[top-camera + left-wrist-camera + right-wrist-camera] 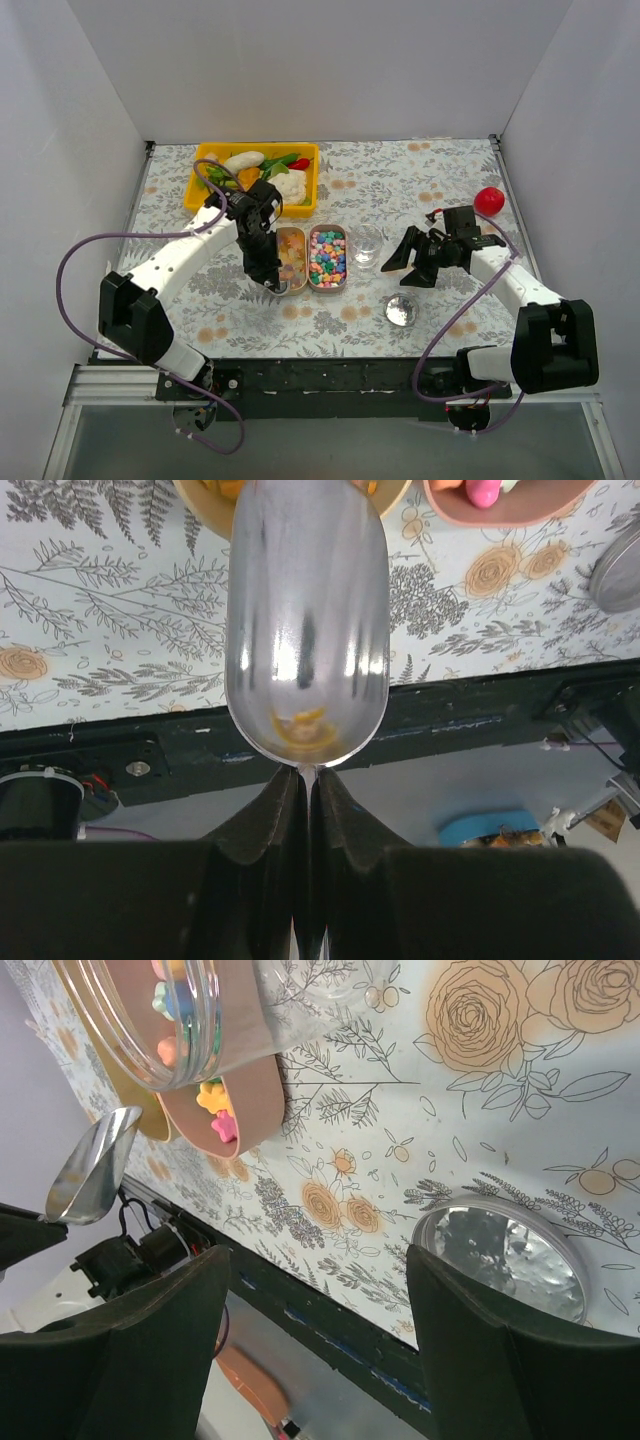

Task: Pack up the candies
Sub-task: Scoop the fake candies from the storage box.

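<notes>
Left pincer (305, 810): closed, pads clamped on the thin handle of the metal scoop (305, 630). The scoop bowl points straight out from the fingers. There is a yellow-orange patch at the back of the bowl; candy or reflection, cannot tell

Just past the scoop tip: near end of the tan oval tray (200, 510), which holds the yellow-orange candies (292, 258). Touching it on the side away from this pincer is the pink oval tray (260, 1070), filled with the pastel candies (327, 255)

Behind this pincer, near: yellow tray (305, 150) of toy vegetables (245, 160)

Right pincer (403, 265): jaws wide apart, nothing between them, above the flowered bench (430, 180). Clear jar (367, 245) stands just off its fingertips, between it and the pink tray. Metal lid (401, 310) lies flat, just beside the pincer on the arm-base side. Red ball (488, 200) sits behind it, well apart
</notes>
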